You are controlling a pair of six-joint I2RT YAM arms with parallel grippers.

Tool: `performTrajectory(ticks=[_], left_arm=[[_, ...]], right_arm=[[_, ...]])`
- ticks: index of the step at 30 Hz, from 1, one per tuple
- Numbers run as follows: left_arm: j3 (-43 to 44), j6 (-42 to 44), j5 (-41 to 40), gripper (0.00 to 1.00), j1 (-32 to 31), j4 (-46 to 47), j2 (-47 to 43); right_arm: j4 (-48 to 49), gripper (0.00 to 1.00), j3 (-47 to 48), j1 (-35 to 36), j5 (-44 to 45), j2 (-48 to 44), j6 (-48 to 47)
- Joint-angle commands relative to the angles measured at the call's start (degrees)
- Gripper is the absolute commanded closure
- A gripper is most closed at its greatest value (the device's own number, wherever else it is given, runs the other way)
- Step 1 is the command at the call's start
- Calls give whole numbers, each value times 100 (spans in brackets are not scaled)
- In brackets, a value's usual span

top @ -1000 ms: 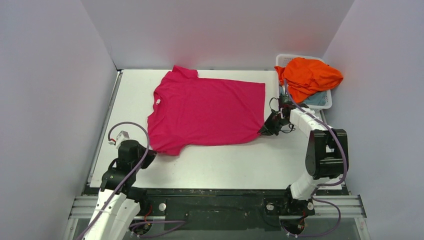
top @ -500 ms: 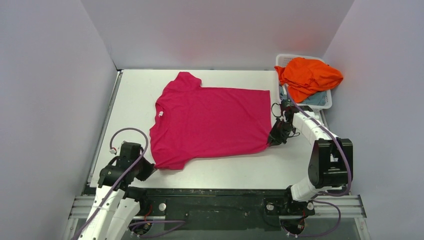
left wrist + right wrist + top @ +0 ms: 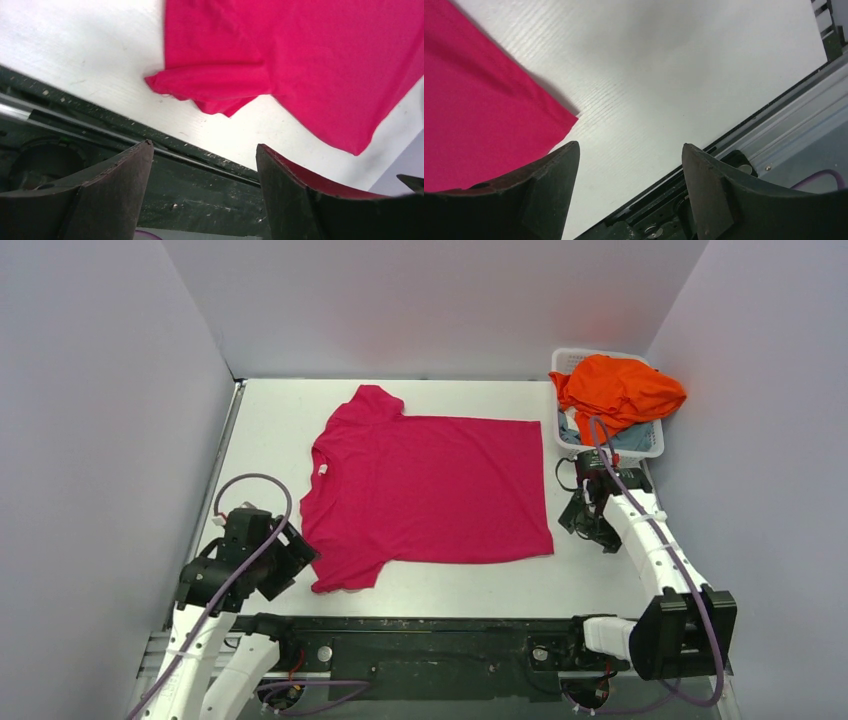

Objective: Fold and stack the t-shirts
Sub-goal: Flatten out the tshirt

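Beside magenta t-shirt (image 3: 430,490), spread flat on table (image 3: 262,440) ready for folding: your left gripper (image 3: 203,145) off near sleeve, right gripper (image 3: 630,144) off near hem corner; both jaws wide, empty, cloth lying free.

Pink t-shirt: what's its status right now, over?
Open, empty: left end effector, right end effector. Unfolded pink t-shirt flat on table. Waiting: orange t-shirt, heaped on basket, far right. Nothing in the way.
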Motion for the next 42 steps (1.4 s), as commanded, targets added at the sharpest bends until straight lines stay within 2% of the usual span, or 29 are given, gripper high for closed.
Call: performTrajectory(ticks=[1,2,3,4,5,7,10,16,19,27,29,30,31,34,37,42], left_arm=[[43,659,698,14,-31,1248,229],[-169,679,1103,14,-41,1622,330],[-280,672,1309,13,-40,2505,398],[-506,655,1638,13,-70,2984,569],[-607,611,1722,13,-94,3801,671],[-741,603,1667,12,-183,4674,1235],[-663,830,1296,12,-277,5225,1924],[-807,1091,954,10,-273,6146,3282],[-915,1152,844,10,-256,6380,3797],[-1253,1296,244,10,-213,6619,4446],[-1299,1288,132,10,-202,6672,4582],[-1298,1288,121,10,-199,6645,4620],[-1277,1292,84,10,-193,6623,4695],[-1230,1304,-29,10,-194,6474,4785],[-1216,1321,-266,10,-188,6276,4724],[-1323,1369,-591,10,-190,6022,4489]], right_arm=[[129,28,64,217,-142,-384,-382],[466,28,10,222,-680,-381,-511],[621,26,-109,226,-913,-339,-559],[904,25,-168,226,-1242,-301,-597],[989,25,-270,216,-1322,-188,-589],[1163,25,-393,197,-1379,-20,-519],[1506,31,-747,171,-1322,77,-344],[2152,56,-1362,170,-1478,232,-35],[2306,61,-1452,174,-1489,503,50],[2607,68,-1263,198,-1678,1049,-9],[2581,82,-1222,207,-1782,1092,4],[2535,96,-1204,209,-1807,1062,15],[2364,99,-1153,214,-1832,1032,41],[1710,100,-929,275,-1761,719,79],[400,100,-466,301,-1582,494,270],[-635,100,-85,306,-793,231,354]])
